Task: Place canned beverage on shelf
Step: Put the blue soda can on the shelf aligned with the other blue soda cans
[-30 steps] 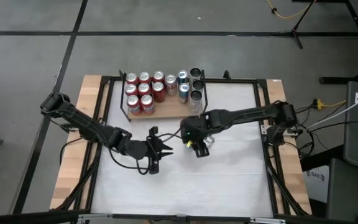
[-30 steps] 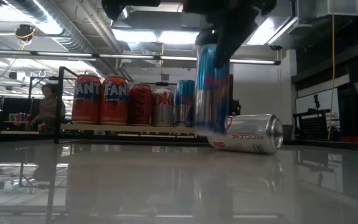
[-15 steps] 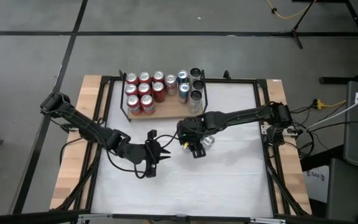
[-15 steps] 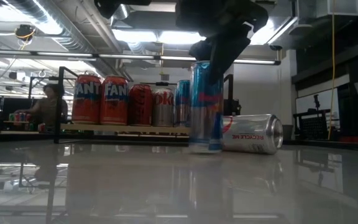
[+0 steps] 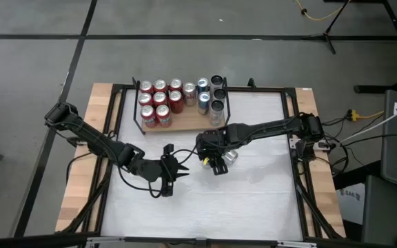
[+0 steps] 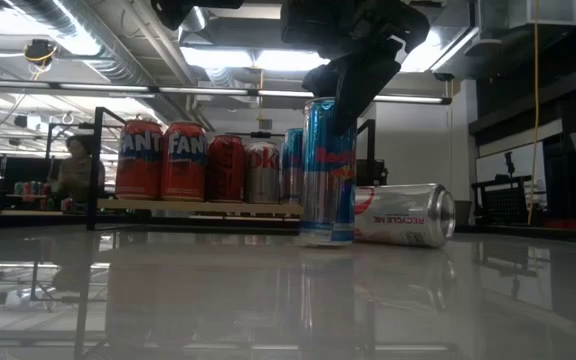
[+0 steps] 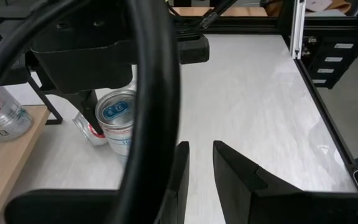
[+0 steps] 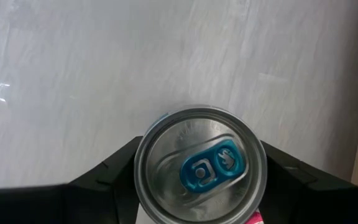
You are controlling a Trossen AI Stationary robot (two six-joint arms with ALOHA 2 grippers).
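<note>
A tall blue-and-silver can (image 6: 328,170) stands upright on the white tabletop (image 5: 253,200), with my right gripper (image 5: 213,162) shut on its top end. Its silver lid with a blue tab (image 8: 199,165) fills the right wrist view. Just behind it a silver-and-red can (image 6: 404,215) lies on its side. The shelf (image 5: 185,122), a wooden board with black rails, holds several upright cans at the table's far edge. My left gripper (image 5: 178,169) hovers left of the tall can, a narrow gap between its fingers and nothing in it. My right gripper pinches the tall can's upper wall just under the rim (image 8: 139,171) between its two fingers (image 8: 107,174), one on each side. The fingers come from above, slanting down. The can is upright, its bottom end (image 6: 326,238) on the tabletop.
The lying can (image 5: 231,156) is close to the right gripper on its right side. A black frame (image 5: 291,138) edges the table. The white surface toward the near edge is bare. A person (image 6: 76,170) shows in the room beyond the shelf.
My right gripper has gone down and a little toward the table's left edge with the tall can. The can, first hanging above the tabletop, now stands on it, still upright. Over the last half second it has kept still.
</note>
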